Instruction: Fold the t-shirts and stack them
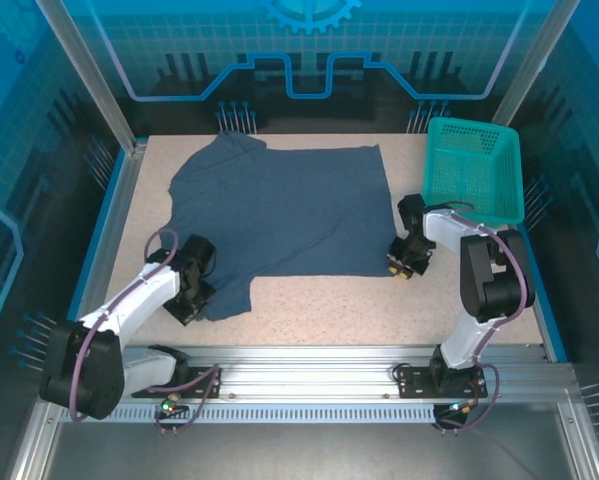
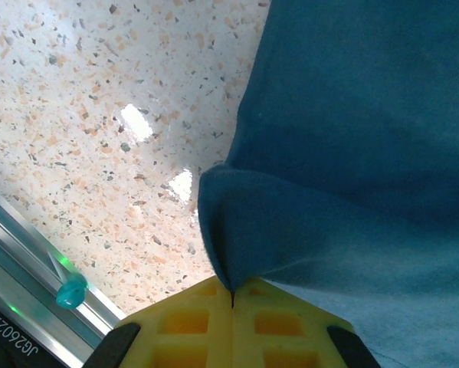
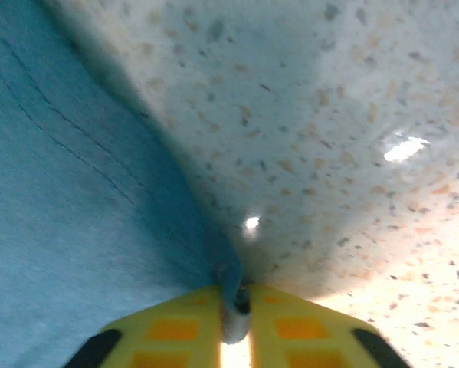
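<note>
**One dark slate-blue t-shirt spread open, upper middle of the overhead frame**

The t-shirt (image 1: pixel 279 210) is plain, matte and unmarked. It lies mostly flat, in a broad shape. Its right edge is straight and its lower edge nearly so, and they meet in a square corner right of centre. Its left side is uneven: a bump at the upper left, a rounded lobe at mid left, and a flap trailing down toward the lower left. A few soft wrinkles cross the cloth. In the left wrist view the t-shirt (image 2: pixel 367 153) covers the right side, a rounded fold running down to the bottom centre. In the right wrist view the t-shirt (image 3: pixel 76 192) is blurred, taking the left side and narrowing to a thin edge at the bottom centre.
</note>
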